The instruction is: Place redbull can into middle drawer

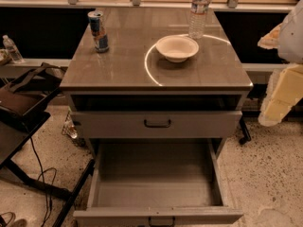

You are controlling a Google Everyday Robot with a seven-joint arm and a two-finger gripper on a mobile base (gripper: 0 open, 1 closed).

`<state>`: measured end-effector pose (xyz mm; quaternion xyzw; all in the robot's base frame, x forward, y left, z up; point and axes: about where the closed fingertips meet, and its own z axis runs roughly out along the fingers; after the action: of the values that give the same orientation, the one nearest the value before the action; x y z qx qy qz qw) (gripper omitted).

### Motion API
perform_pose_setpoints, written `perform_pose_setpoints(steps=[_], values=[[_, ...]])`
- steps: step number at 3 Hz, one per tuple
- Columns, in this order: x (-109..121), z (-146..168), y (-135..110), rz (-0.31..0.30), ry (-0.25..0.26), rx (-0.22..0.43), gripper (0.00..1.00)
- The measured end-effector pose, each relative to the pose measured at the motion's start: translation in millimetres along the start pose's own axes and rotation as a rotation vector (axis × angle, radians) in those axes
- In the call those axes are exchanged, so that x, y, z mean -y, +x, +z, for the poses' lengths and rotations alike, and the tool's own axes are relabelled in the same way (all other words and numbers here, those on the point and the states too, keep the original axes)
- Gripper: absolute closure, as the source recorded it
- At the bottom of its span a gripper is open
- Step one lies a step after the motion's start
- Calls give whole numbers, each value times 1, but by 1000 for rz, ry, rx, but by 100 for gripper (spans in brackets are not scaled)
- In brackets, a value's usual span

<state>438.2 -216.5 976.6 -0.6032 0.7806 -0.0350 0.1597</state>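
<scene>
The redbull can [98,30], blue and silver with a silver top, stands upright at the back left of the cabinet's grey top [118,65]. The middle drawer [156,200], deep and grey, is pulled far out at the bottom of the cabinet. Its inside holds nothing, and its small dark handle [161,221] shows at the lower edge of the view. My gripper [280,96], a pale cream and white shape, hangs at the right edge of the view, beside the cabinet's right side. It is far from the can and holds nothing that I can see.
A clear water bottle [200,11] stands at the back right of the top, with a white bowl [177,48] in front of it. A shallower drawer front [157,123] with a black handle sits above the open drawer. A dark folding stand [23,108] and cables [45,183] are on the left.
</scene>
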Motion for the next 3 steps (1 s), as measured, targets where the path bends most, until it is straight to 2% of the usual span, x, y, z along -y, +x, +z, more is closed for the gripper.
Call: perform_pose_setpoints(steps=[1, 2, 3], values=[[1, 0, -1, 5, 7, 6, 0], [4, 2, -7, 45, 58, 53, 0], [2, 19, -13, 156, 84, 164, 0]])
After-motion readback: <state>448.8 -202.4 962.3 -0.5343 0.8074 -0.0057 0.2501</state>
